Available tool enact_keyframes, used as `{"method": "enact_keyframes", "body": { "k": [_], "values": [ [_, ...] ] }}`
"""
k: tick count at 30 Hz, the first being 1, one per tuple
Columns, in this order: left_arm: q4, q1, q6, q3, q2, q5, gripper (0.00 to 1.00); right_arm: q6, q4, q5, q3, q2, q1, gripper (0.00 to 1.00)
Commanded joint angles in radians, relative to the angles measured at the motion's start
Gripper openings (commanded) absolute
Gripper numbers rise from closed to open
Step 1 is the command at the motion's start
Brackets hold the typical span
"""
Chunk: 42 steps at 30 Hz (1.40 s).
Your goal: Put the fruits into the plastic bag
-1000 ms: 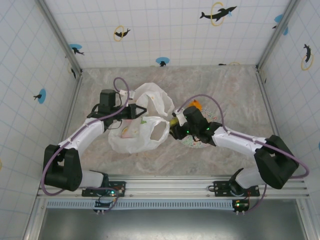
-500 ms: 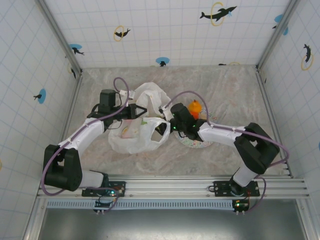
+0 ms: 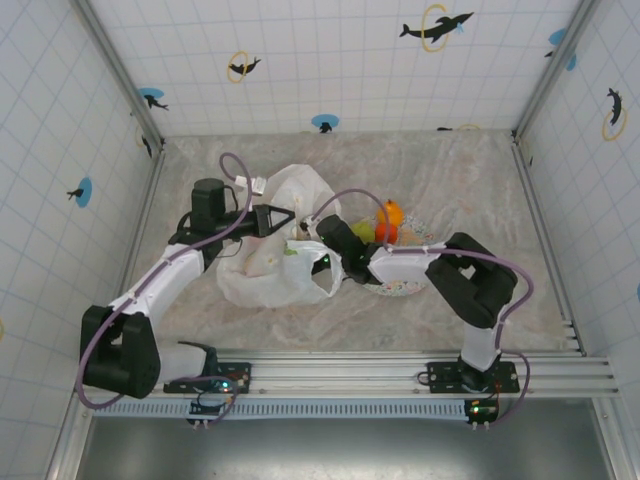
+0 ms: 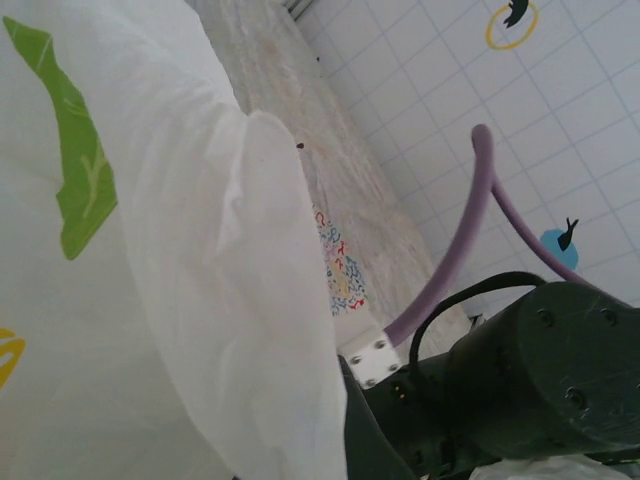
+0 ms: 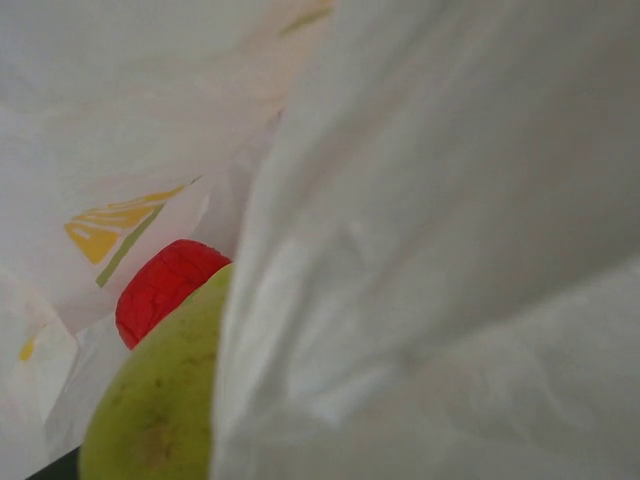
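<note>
Deep in the plastic bag (image 3: 262, 282), right claw (image 3: 325, 270), grip hidden, by pear (image 5: 150, 400); left claw (image 3: 290, 221) tight on rim.

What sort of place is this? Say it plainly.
Probably a robot test cell: white gridded walls with dolphin stickers box in a marble-patterned tabletop, and two white-and-black robot arms are bolted to a metal rail at its near edge.
</note>
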Motion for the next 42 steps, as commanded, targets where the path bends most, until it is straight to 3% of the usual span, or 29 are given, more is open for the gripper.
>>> {"method": "enact_keyframes", "body": {
  "k": [1, 11, 26, 42],
  "values": [
    [0.044, -0.007, -0.021, -0.014, -0.011, 0.029, 0.00, 0.079, 0.062, -0.036, 0.067, 0.031, 0.022, 0.63],
    [0.029, -0.006, -0.017, -0.011, -0.008, 0.011, 0.00, 0.215, 0.088, -0.117, 0.148, 0.110, 0.033, 0.70],
    [0.009, -0.007, -0.005, -0.008, -0.011, -0.003, 0.00, 0.239, 0.080, -0.128, 0.134, 0.090, 0.018, 0.86],
    [-0.022, -0.007, 0.011, 0.003, -0.003, -0.030, 0.00, 0.095, -0.207, 0.032, 0.179, 0.038, 0.005, 0.99]
  ]
}}
